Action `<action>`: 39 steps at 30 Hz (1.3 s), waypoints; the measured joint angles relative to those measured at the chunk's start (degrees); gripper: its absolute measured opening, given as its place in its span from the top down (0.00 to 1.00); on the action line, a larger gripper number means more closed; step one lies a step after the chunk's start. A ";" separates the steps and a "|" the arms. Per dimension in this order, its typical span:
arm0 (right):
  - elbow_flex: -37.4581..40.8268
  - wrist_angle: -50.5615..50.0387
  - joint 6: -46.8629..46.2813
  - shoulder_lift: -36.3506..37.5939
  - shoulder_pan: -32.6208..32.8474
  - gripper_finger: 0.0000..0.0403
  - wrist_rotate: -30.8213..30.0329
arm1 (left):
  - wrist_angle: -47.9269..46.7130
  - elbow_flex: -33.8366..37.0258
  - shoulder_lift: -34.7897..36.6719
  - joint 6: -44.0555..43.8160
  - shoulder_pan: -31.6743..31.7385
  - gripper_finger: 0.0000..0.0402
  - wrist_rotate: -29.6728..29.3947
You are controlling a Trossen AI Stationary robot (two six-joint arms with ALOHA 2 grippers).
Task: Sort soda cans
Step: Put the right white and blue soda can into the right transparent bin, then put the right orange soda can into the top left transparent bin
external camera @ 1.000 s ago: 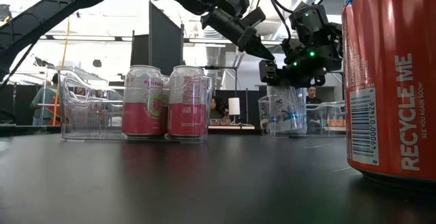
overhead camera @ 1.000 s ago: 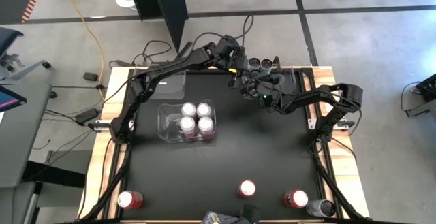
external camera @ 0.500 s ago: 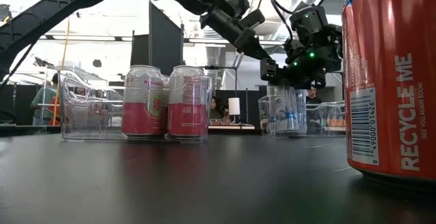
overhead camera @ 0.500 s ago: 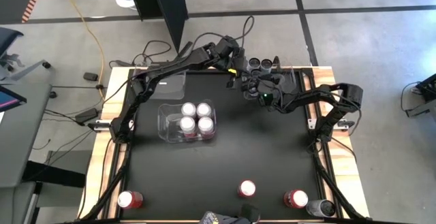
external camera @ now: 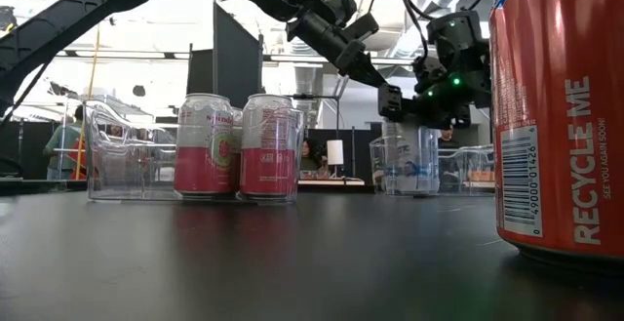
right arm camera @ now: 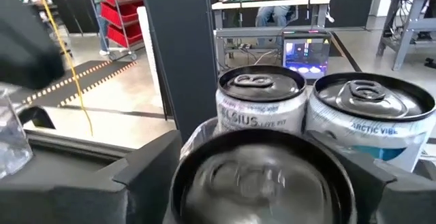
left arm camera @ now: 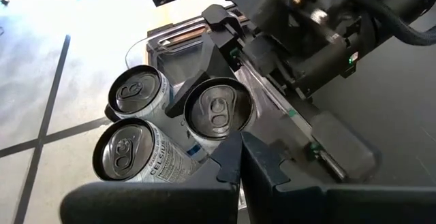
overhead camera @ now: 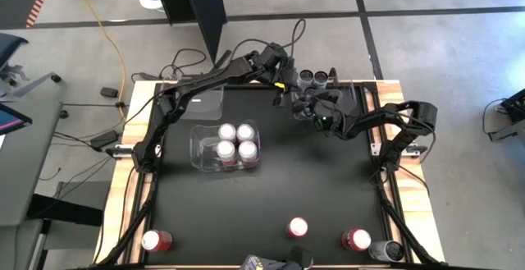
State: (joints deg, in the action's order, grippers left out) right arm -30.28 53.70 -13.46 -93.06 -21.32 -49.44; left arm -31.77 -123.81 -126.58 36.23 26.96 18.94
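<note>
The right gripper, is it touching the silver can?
Touching. The right wrist view shows the right gripper with its fingers opening to let go of the silver can.

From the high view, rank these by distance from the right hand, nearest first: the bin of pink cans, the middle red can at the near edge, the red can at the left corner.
Measured from the right hand:
1. Bin of pink cans, mid-table, to its left.
2. Middle red can, near edge.
3. Left-corner red can, diagonally across the table.

Cut off and blurred

Low view: red can (external camera: 558, 116) cropped by the edge (top unseen). Right wrist view: nearest can (right arm camera: 262, 176) blurred, cropped below.
</note>
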 joint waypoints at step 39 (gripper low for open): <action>0.07 18.99 39.02 6.75 8.30 0.09 -7.85 | 4.60 -3.68 0.02 -5.76 0.11 1.00 5.68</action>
State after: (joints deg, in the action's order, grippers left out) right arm -30.22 72.68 25.56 -86.31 -13.02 -57.30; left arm -27.17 -127.49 -126.56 30.46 27.07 24.62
